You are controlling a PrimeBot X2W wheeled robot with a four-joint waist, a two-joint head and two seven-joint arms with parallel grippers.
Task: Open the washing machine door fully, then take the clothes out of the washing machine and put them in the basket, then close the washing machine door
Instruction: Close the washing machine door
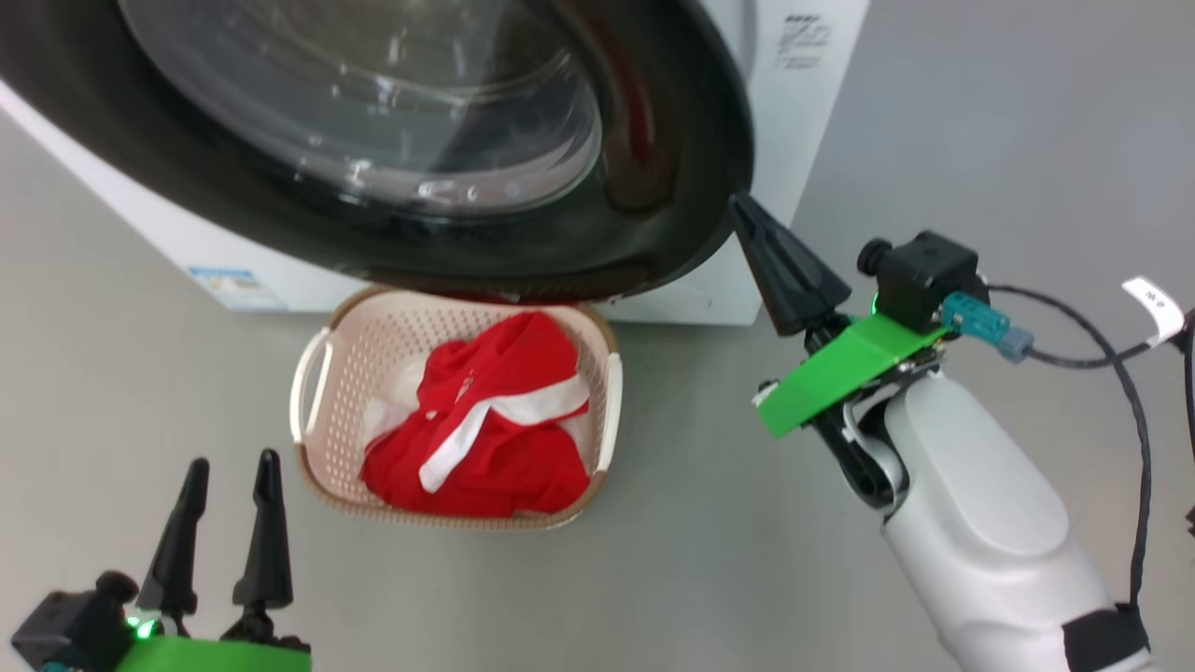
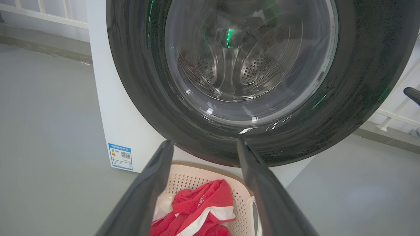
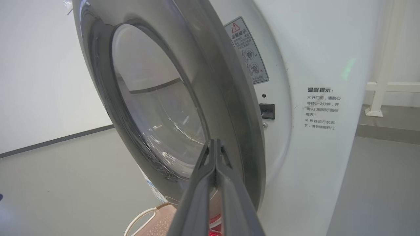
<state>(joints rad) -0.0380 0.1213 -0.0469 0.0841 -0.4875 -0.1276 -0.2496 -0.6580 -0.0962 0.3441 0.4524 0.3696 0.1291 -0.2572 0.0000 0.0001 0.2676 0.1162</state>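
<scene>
The washing machine door [image 1: 653, 140], black-rimmed with a clear bowl window, hangs partly swung out over the basket [image 1: 373, 345]. Red clothes [image 1: 504, 420] with white stripes lie in the cream basket on the floor before the white washing machine [image 1: 794, 112]. My right gripper [image 1: 747, 210] is shut with nothing in it, its tip against the door's right rim [image 3: 229, 98]; the right wrist view has the shut tips [image 3: 215, 141] on the door's outer face. My left gripper [image 1: 231, 467] stands open at the lower left, left of the basket. Between its fingers [image 2: 203, 146] I see the door [image 2: 361, 82] and the clothes [image 2: 203, 206].
A gap separates the door from the machine front, where a dark latch slot [image 3: 267, 111] sits. A blue label [image 1: 233, 285] marks the machine's lower front. A black cable [image 1: 1130, 373] loops off my right wrist. White railings [image 2: 42, 13] stand behind. Grey floor surrounds the basket.
</scene>
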